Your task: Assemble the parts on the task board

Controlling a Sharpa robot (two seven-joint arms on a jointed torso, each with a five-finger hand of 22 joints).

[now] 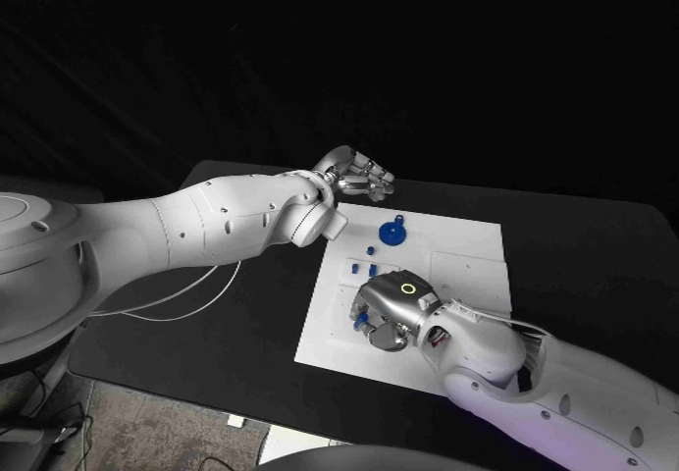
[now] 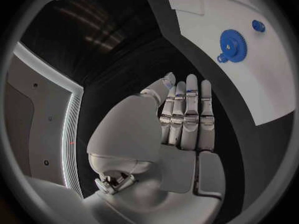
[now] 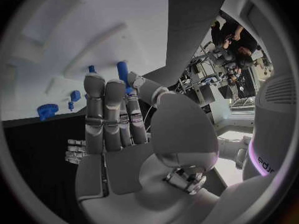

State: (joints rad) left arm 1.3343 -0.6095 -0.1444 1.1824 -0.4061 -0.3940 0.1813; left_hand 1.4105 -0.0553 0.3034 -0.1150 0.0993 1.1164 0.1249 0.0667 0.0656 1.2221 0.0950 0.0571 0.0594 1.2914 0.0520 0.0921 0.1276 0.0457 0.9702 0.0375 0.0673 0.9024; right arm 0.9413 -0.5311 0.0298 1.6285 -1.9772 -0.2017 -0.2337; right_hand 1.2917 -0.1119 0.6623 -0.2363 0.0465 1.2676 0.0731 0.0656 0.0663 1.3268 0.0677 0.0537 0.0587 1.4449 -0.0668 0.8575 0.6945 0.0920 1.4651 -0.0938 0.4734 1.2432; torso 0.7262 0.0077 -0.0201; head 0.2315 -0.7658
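So the task board is a white plate lying flat in the middle of the black table. There's a blue gear sitting on it up around 11 o'clock from the board's centre, with a tiny blue piece just beside it toward 12. A few small blue pegs stand near the board's 9 o'clock edge.

The right hand is down over the board at about 7 o'clock, fingers close together and reaching at a blue peg; can't really tell if it's got hold of it or is just touching.

The left hand hangs off the board's 11 o'clock corner, over bare table, fingers straight and side by side, holding nothing
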